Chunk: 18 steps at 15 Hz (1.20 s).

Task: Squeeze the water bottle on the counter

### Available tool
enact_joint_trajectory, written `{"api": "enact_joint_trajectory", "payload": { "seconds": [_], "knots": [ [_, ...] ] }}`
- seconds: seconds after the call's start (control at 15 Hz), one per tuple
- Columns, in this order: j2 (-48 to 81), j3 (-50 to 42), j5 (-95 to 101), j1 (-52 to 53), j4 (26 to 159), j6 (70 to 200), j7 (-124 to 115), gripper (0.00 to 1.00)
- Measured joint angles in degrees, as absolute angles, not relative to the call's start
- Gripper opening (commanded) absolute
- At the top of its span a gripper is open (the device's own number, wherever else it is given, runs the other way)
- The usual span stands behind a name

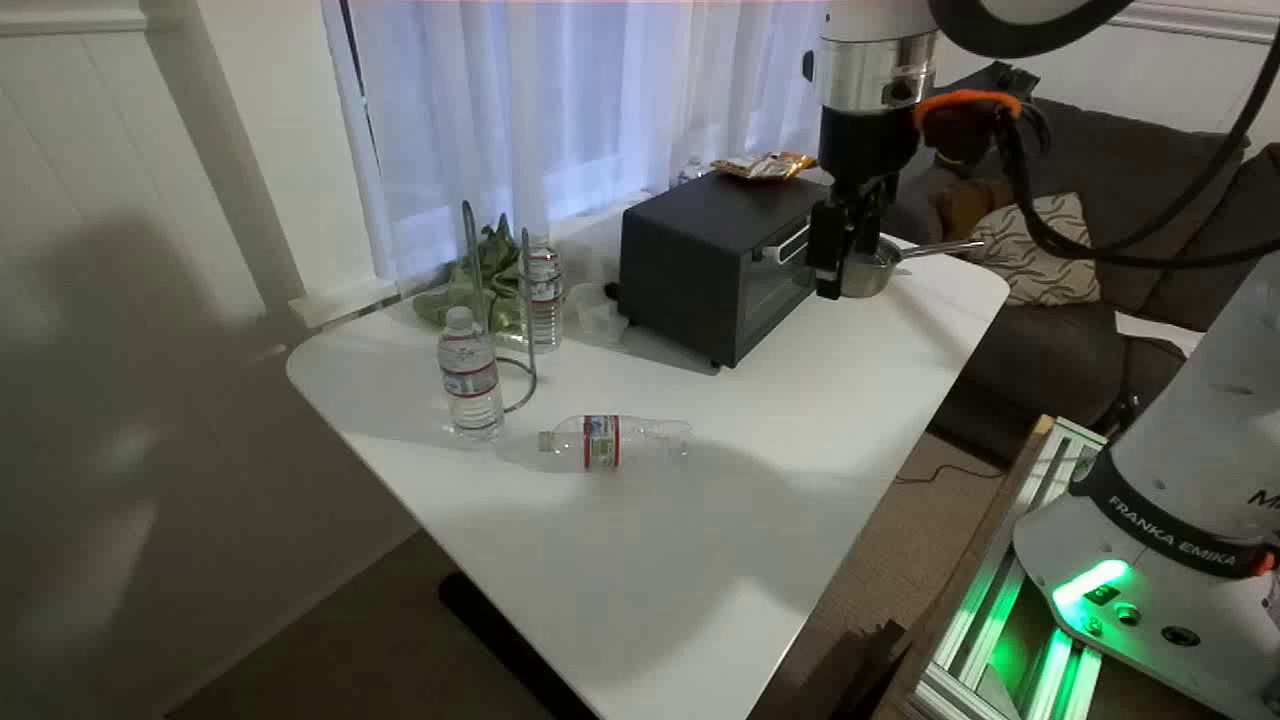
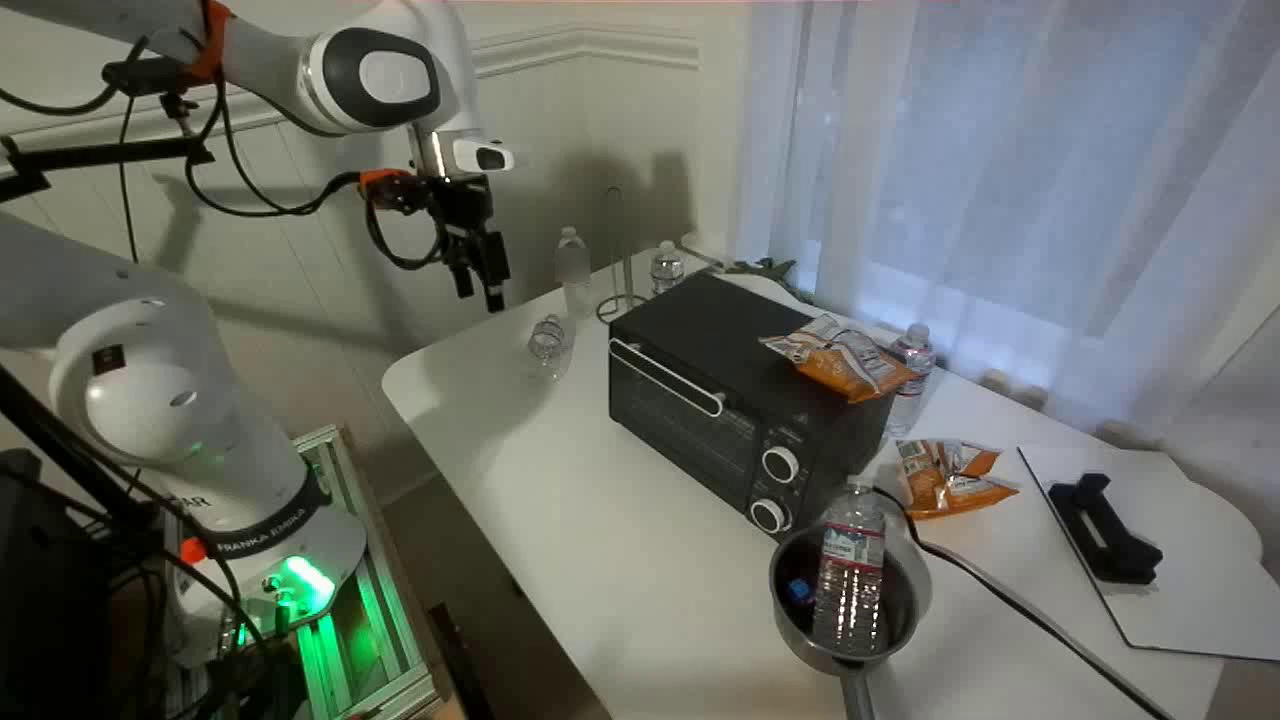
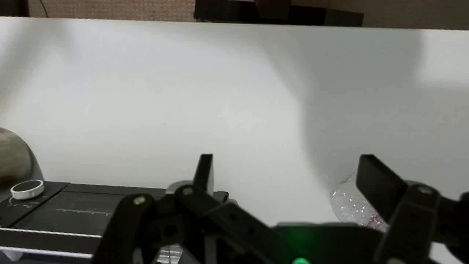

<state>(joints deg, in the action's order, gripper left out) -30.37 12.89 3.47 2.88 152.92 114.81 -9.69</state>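
The water bottle lies on its side on the white counter, clear with a red-edged label. It also lies beyond the black oven in an exterior view. In the wrist view, its rounded clear end with reddish marks shows partly behind a finger. The counter fills most of that view. My gripper is open and empty above the counter, near the oven's front, apart from the bottle; it shows in both exterior views and in the wrist view.
A black toaster oven stands mid-counter with a chip bag on top. Upright bottles, a wire stand and a green leafy bundle stand near the lying bottle. A pot holds another bottle.
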Motion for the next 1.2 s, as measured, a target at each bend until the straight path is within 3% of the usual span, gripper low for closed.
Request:
{"api": "enact_joint_trajectory", "payload": {
  "seconds": [1.2],
  "knots": [
    [-28.6, 13.5, 3.8, 4.1, 151.0, 114.6, -9.6, 1.00]
  ]
}}
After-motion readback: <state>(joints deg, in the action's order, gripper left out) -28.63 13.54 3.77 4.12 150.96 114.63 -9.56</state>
